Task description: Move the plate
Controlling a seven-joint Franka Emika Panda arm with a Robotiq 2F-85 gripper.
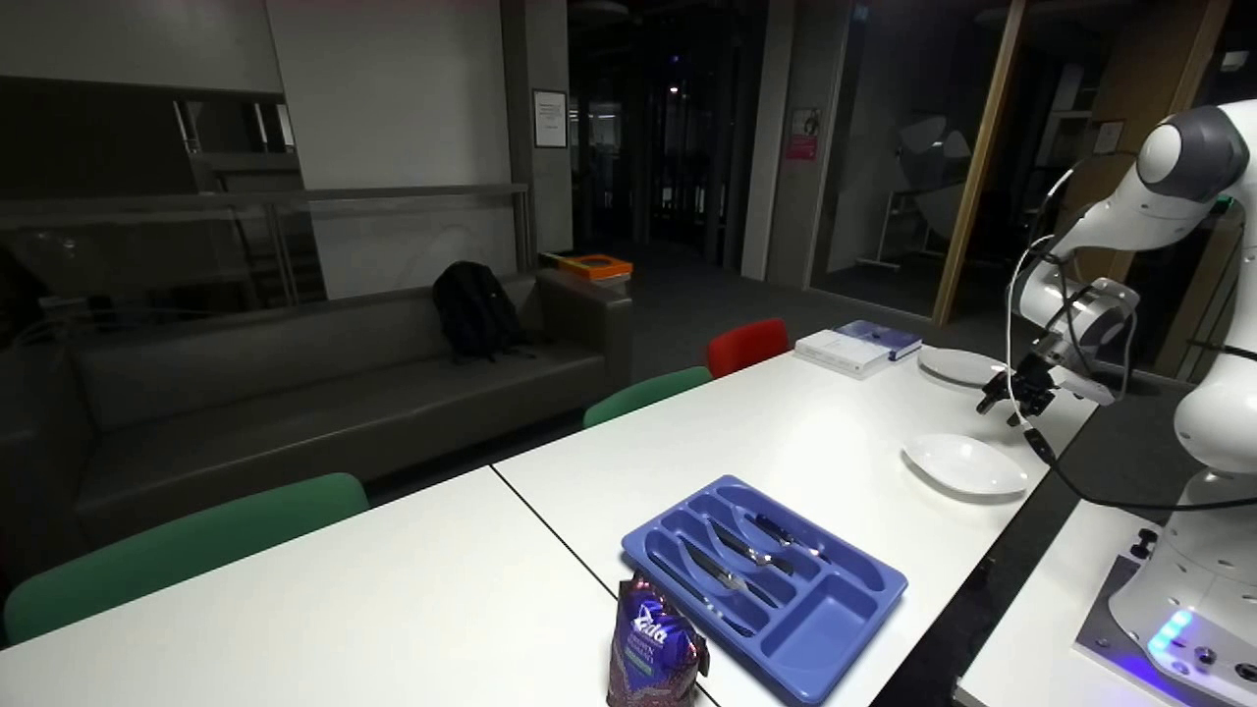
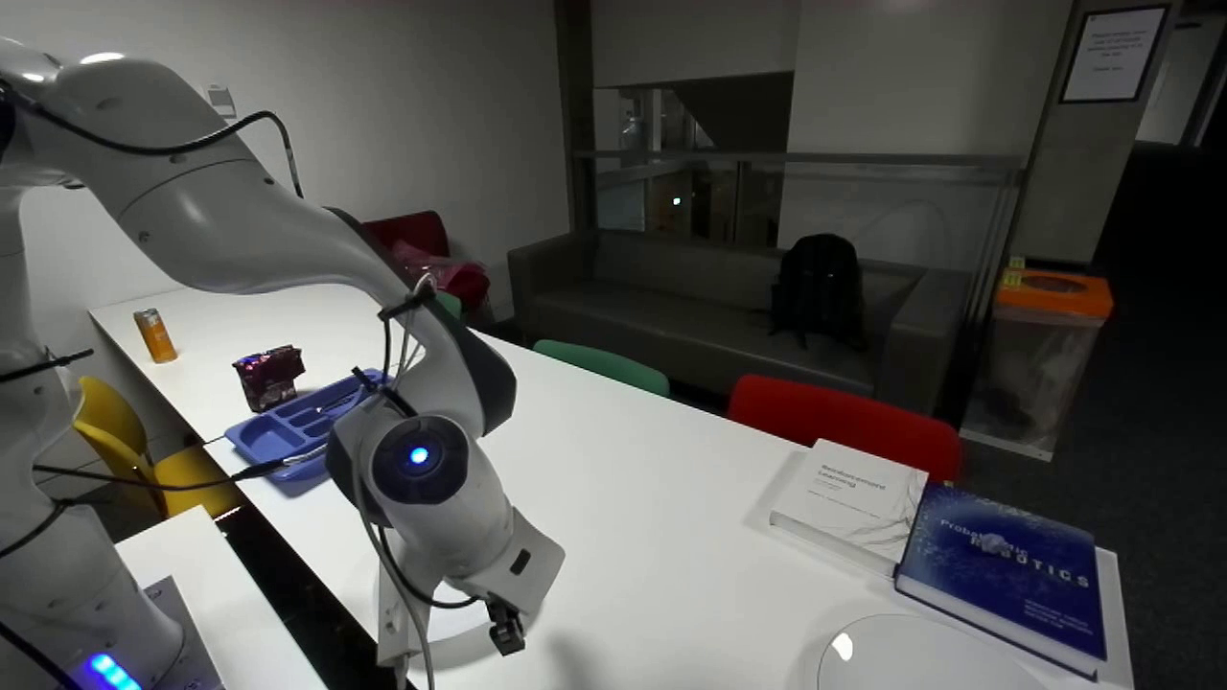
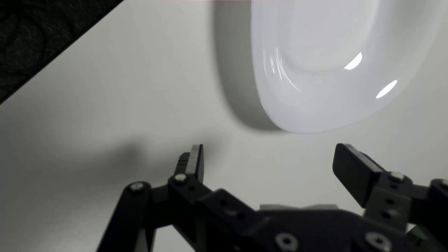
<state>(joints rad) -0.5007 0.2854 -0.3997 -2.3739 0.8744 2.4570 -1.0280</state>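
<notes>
The round white plate (image 1: 957, 366) lies flat near the far end of the table, beside the books. In an exterior view, the plate (image 2: 920, 656) is cut by the bottom edge. It is not in the wrist view. A smaller, deeper white dish (image 1: 965, 464) with rounded corners stands nearer the blue tray. The dish (image 3: 336, 91) fills the upper right of the wrist view. My gripper (image 1: 1000, 412) hangs above the table between plate and dish, touching neither. In the wrist view my gripper (image 3: 268, 150) is open with nothing between its fingers, and the dish's rim lies just beyond the fingertips.
A blue cutlery tray (image 1: 835, 624) with cutlery stands on the white table (image 1: 393, 589), a purple bag (image 1: 653, 648) beside it. A white book (image 2: 848, 498) and a blue book (image 2: 1002, 575) lie by the plate. An orange can (image 2: 155, 335) stands at the far end. The table's edge (image 3: 63, 49) shows.
</notes>
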